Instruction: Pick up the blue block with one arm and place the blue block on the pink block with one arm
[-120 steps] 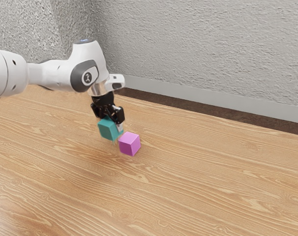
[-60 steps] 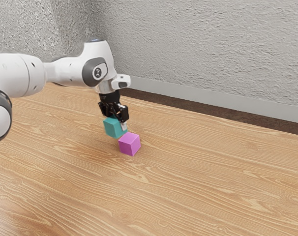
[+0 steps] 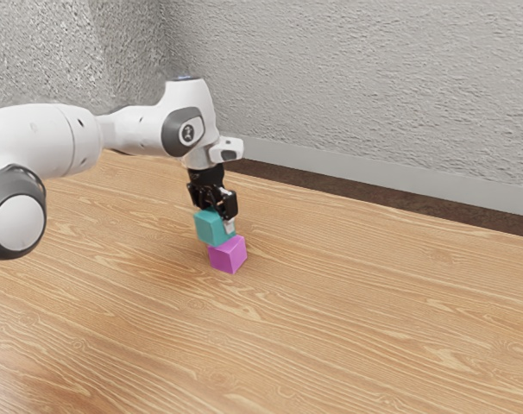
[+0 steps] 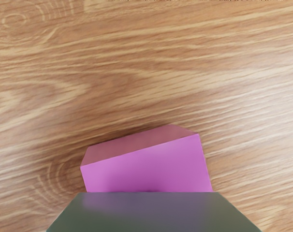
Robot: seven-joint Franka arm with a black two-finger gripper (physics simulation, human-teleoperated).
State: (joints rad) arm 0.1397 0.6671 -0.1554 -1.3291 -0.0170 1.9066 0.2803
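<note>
Observed: the gripper is pinching the blue block from two sides, fingers pressed against it. Over the last second the arm has carried the block sideways from a position beside the pink block to one above it. The pink block has not shifted on the table during that travel.

Current position: the blue block hangs in the hand's grip, with the pink block just under it. In the exterior view the two look touching or very nearly so; I cannot tell which. The blue block sits slightly off-centre, toward the arm's side of the pink one. The wrist view agrees: the pink block lies immediately below the held block, partly uncovered.

Assessment: pickup complete, transfer largely complete. Placement and release not yet done. The offset risks an overhanging stack.
</note>
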